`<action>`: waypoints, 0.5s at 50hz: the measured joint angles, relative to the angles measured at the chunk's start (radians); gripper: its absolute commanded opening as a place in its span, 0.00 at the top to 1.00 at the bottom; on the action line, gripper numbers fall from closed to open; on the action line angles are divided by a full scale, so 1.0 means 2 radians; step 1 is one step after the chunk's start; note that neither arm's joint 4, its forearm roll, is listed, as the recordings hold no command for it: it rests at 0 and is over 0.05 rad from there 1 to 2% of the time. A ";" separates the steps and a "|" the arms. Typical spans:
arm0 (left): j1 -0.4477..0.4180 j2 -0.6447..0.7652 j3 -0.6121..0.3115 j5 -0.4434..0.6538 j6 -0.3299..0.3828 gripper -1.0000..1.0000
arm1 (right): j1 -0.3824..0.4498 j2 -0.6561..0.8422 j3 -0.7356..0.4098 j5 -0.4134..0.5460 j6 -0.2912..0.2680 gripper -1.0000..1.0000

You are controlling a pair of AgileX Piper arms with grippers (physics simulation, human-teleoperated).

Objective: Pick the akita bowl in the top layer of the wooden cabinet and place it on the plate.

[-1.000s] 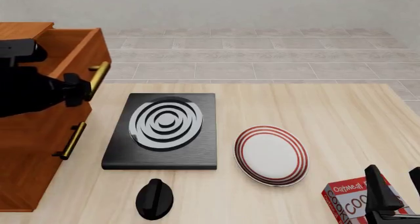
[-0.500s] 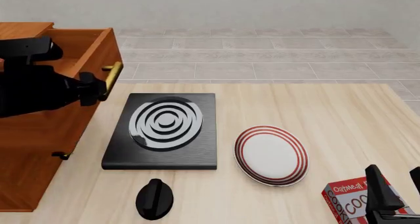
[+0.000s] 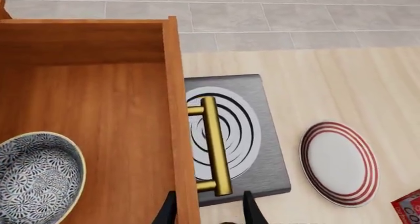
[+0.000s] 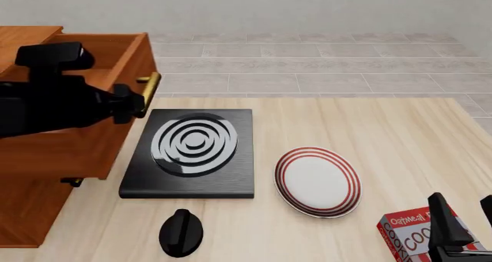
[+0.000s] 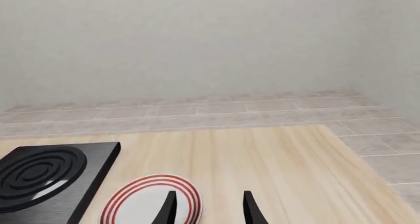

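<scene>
drawer: I'm pulling the reddish-brown wooden top drawer (image 4: pixel 115 101) further out of the three-drawer wooden cabinet (image 4: pixel 31 198) than a second ago, exposing the inside.
left fingers (image 3: pixel 208 208): spread open astride the brass bar handle (image 3: pixel 215 145).
bowl: small white net-patterned bowl (image 3: pixel 36 177) sitting in the drawer, half cut off.
plate: red-ringed white plate (image 4: pixel 317 181) waiting on the tabletop (image 4: pixel 400 135).
right fingers (image 5: pixel 208 207): idling, spread open.
hidden: my arm is blocking the bowl in the front view.

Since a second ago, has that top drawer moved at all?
Yes. The top drawer has slid further out, to the right: its brass handle now nears the black slab, pulled by the left gripper.
</scene>
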 measured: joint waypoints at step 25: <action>-0.035 0.018 -0.014 0.001 -0.005 0.00 | -0.002 0.000 0.001 -0.001 0.002 0.00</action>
